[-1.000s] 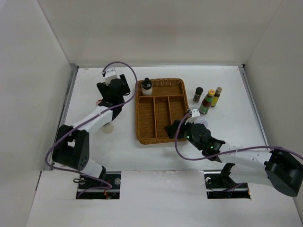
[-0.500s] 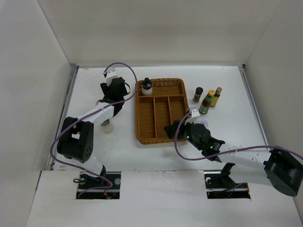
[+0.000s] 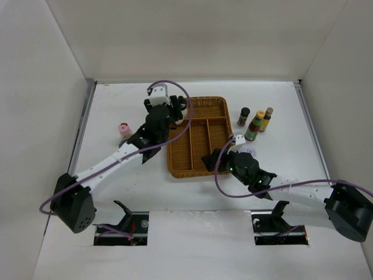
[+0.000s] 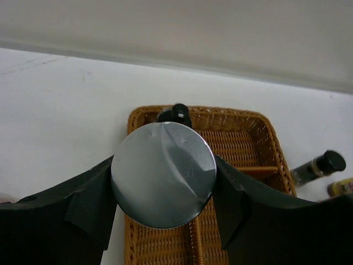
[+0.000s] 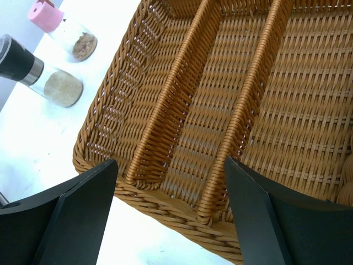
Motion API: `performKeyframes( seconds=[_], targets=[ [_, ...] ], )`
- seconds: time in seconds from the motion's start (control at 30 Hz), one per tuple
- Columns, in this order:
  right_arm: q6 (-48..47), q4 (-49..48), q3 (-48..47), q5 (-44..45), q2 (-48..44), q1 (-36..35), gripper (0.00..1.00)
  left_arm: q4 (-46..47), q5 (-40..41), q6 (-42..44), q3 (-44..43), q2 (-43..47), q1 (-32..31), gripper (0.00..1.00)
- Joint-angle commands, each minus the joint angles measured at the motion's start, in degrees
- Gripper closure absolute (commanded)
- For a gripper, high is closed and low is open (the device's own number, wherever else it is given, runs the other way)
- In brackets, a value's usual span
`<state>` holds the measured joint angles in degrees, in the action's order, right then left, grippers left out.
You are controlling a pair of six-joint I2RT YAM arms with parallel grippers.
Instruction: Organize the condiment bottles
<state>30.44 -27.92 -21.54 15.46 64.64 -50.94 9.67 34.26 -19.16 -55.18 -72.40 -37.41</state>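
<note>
My left gripper [image 3: 175, 105] is shut on a silver-capped bottle [image 4: 164, 174], whose round cap fills the gap between the fingers. It holds the bottle above the back left corner of the wicker tray [image 3: 198, 169]. A black-capped bottle [image 4: 174, 113] stands in the tray's back compartment just beyond it. A pink-capped jar [image 3: 123, 129] stands on the table left of the tray. The right wrist view shows it [image 5: 48, 15] beside a dark-capped jar [image 5: 25, 62]. My right gripper [image 3: 210, 158] is open and empty at the tray's front right corner [image 5: 165, 218].
Three bottles stand right of the tray: a dark-capped one [image 3: 243, 116], a yellow-capped one with a green and red label [image 3: 254, 125] and a tan-capped yellow one [image 3: 266, 118]. White walls close in the table at the back and on both sides.
My left arm has swung right from the table left of the tray to above the tray's back left corner, carrying the silver-capped bottle. The pale bottle left of the tray is now hidden from above by the left arm. The right arm has not moved.
</note>
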Motion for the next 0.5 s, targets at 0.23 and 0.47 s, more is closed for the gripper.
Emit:
performKeyframes(
  seconds=[0.23,0.47],
  targets=[
    [0.8,-4.2,0.9,0.2,-3.6,1.5,0.16,8.2,-0.4,0.4,-5.9,-14.7,-2.1,0.69],
    [0.8,-4.1,0.6,-0.2,-2.7,1.8,0.16,11.5,-1.0,0.8,-7.0,-22.0,-1.4,0.69]
  ],
)
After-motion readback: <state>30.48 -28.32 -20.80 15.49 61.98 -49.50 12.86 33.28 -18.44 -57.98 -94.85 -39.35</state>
